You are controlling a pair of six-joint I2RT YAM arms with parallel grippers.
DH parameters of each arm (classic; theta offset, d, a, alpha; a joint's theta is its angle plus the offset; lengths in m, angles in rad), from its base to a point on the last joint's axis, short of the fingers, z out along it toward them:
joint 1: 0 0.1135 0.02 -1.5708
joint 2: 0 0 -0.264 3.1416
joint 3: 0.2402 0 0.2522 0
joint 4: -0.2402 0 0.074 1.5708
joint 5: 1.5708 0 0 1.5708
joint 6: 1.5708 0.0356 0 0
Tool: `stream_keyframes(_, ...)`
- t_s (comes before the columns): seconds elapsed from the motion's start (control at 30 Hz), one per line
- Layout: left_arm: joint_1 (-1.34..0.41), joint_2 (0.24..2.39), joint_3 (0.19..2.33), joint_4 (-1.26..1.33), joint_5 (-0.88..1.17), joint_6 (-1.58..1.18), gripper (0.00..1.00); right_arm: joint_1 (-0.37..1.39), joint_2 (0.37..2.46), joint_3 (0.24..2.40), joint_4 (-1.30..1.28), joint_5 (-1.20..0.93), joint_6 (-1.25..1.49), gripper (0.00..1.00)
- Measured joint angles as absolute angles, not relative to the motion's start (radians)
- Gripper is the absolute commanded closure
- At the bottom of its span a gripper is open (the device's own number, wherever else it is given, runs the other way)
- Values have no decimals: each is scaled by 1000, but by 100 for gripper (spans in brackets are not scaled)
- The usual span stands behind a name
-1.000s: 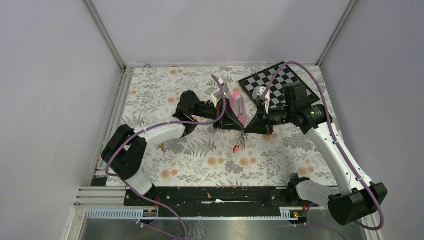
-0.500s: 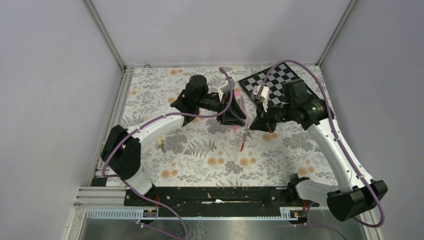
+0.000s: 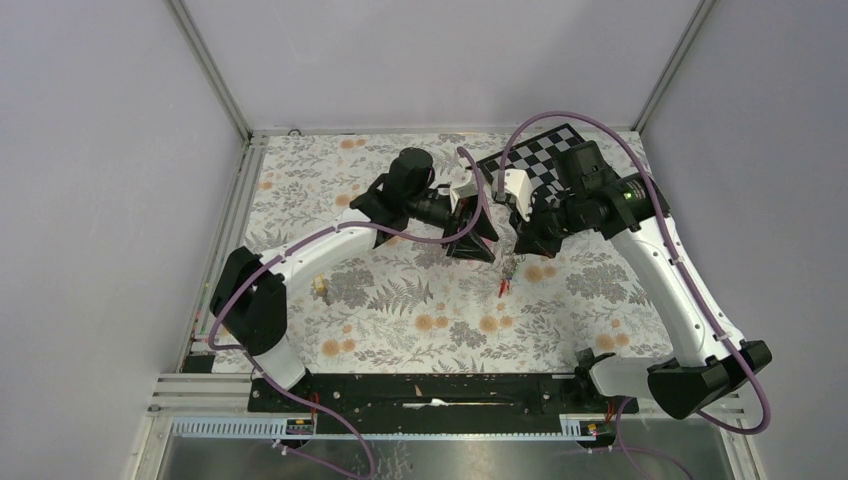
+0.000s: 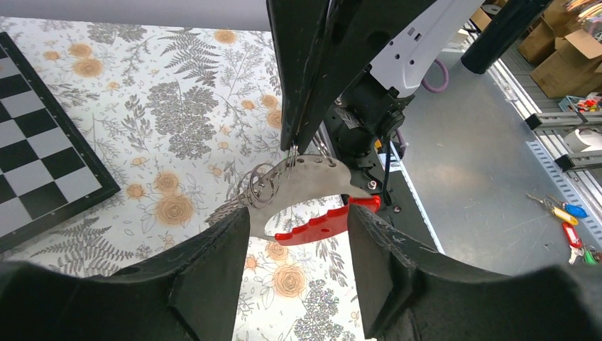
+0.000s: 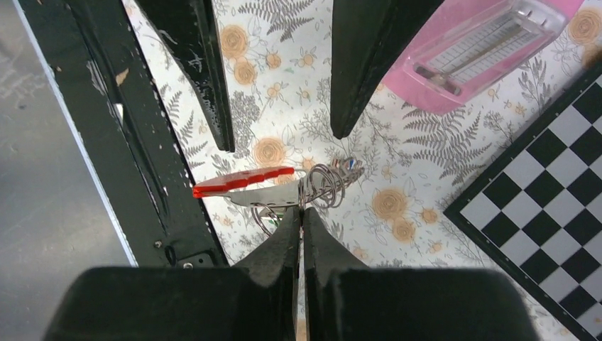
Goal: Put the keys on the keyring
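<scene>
The keyring point(image 4: 312, 186), a grey D-shaped loop with a red bar point(image 4: 321, 226), hangs above the floral table. Wire rings point(image 4: 259, 186) are bunched on its grey side. My right gripper point(image 5: 301, 213) is shut, pinching a small ring at the loop's grey edge, and the keyring point(image 5: 259, 190) dangles from it. My left gripper point(image 4: 298, 217) is open, its fingers either side of the loop's near end without touching it. From above, the left gripper point(image 3: 484, 245) and right gripper point(image 3: 514, 250) meet over the keyring point(image 3: 504, 282).
A pink metronome-shaped pyramid point(image 5: 468, 50) lies on the table behind the left fingers. A chessboard point(image 3: 545, 160) sits at the back right. A small yellowish object point(image 3: 321, 288) lies by the left arm. The black base rail point(image 5: 142, 177) runs along the near edge.
My left gripper has opened and let go of the keyring. Both wrists have shifted right and towards the back, and the keyring has moved right, hanging from the right gripper.
</scene>
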State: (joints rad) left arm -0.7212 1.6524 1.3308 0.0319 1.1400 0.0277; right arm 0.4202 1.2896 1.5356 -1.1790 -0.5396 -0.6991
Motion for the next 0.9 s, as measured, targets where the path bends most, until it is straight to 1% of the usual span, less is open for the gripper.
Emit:
stream_keyframes(0.2,-743,1669,1330,38,1139,29,44,448,1295,1551,-1266,-467,-759,100)
stream_keyframes(0.33,-748,1669,1300,88,1139,14,45,461,1304,1555,-1314,-440,-783,100)
stream_keyframes(0.6,-755,1680,1182,353,1140,-162,47,464,1315,1592,-1361,-432,-812,100)
stream_keyframes(0.77,-776,1713,1176,517,1140,-279,48,464,1320,1592,-1364,-452,-812,100)
stream_keyframes(0.9,-793,1732,1175,596,1140,-340,53,465,1322,1588,-1364,-470,-811,100)
